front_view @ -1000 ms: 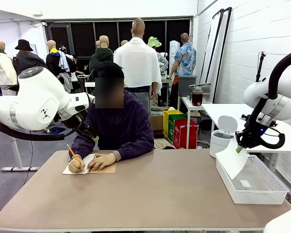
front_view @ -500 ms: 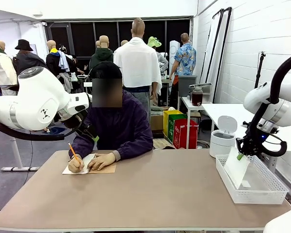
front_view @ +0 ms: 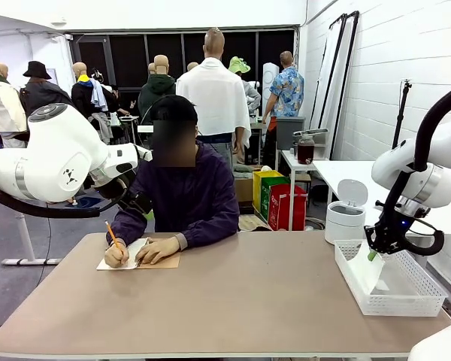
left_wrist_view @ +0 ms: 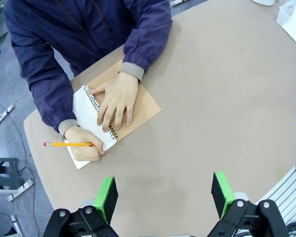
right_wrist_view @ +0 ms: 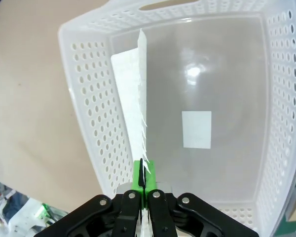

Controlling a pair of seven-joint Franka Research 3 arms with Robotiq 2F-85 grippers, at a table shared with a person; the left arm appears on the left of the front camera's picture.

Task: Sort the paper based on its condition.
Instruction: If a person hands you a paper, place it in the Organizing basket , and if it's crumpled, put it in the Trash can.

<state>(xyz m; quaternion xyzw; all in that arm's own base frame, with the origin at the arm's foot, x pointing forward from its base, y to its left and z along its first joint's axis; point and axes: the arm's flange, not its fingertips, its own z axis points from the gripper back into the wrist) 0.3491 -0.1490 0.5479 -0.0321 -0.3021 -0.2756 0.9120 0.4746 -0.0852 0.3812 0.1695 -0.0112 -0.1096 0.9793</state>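
Observation:
My right gripper [front_view: 373, 254] [right_wrist_view: 142, 178] is shut on the top edge of a white paper sheet [front_view: 365, 274] [right_wrist_view: 139, 94]. The sheet hangs down edge-on into the white perforated basket [front_view: 406, 304] [right_wrist_view: 86, 98] at the table's right end, its lower part inside near the basket's left wall. My left gripper [left_wrist_view: 163, 192] is open with nothing between its green pads, high above the table near the person. The person writes with a pencil [left_wrist_view: 66, 144] in a spiral notebook [left_wrist_view: 89, 111] [front_view: 139, 254] with a brown cover, the other hand flat on the cover.
A small white label [right_wrist_view: 196, 129] lies on the basket's floor. A white lidded bin [front_view: 344, 214] stands behind the table's far right corner. The left arm's big white body [front_view: 49, 158] hangs over the table's left side. The tan tabletop [front_view: 248, 293] stretches between notebook and basket.
My right gripper has come down with the sheet, lowering it from above the basket's rim into the basket. The person keeps writing.

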